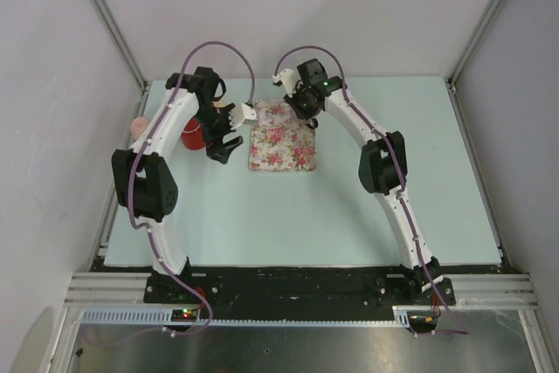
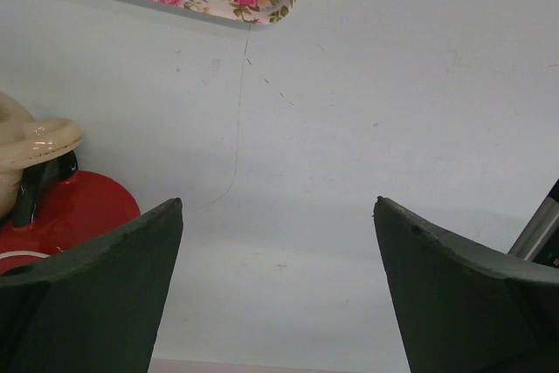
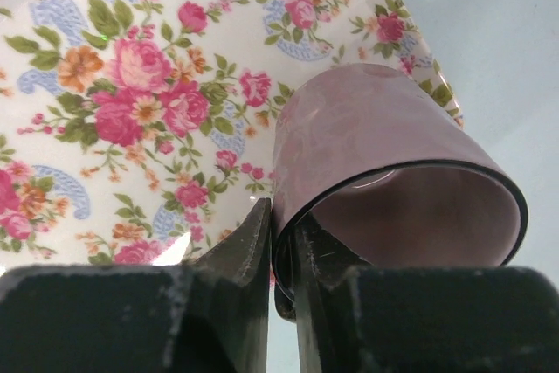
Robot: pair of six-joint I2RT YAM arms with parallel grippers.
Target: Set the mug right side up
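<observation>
A pink mug point(image 3: 384, 128) is tipped on its side over the floral tray point(image 3: 131, 85), with its open mouth facing the right wrist camera. My right gripper point(image 3: 281, 220) is shut on the mug's rim, one finger outside the wall and one inside. In the top view the right gripper point(image 1: 301, 104) is over the tray's point(image 1: 281, 146) far right part, and the arm hides the mug. My left gripper point(image 1: 231, 133) is open and empty just left of the tray. In the left wrist view its fingers point(image 2: 96, 286) stand wide apart above bare table.
A red object point(image 1: 190, 134) sits left of the left gripper, also in the left wrist view point(image 2: 79, 207), with a beige piece point(image 2: 31, 141) against it. A small pink thing point(image 1: 138, 126) lies at the table's left edge. Frame posts stand at the far corners.
</observation>
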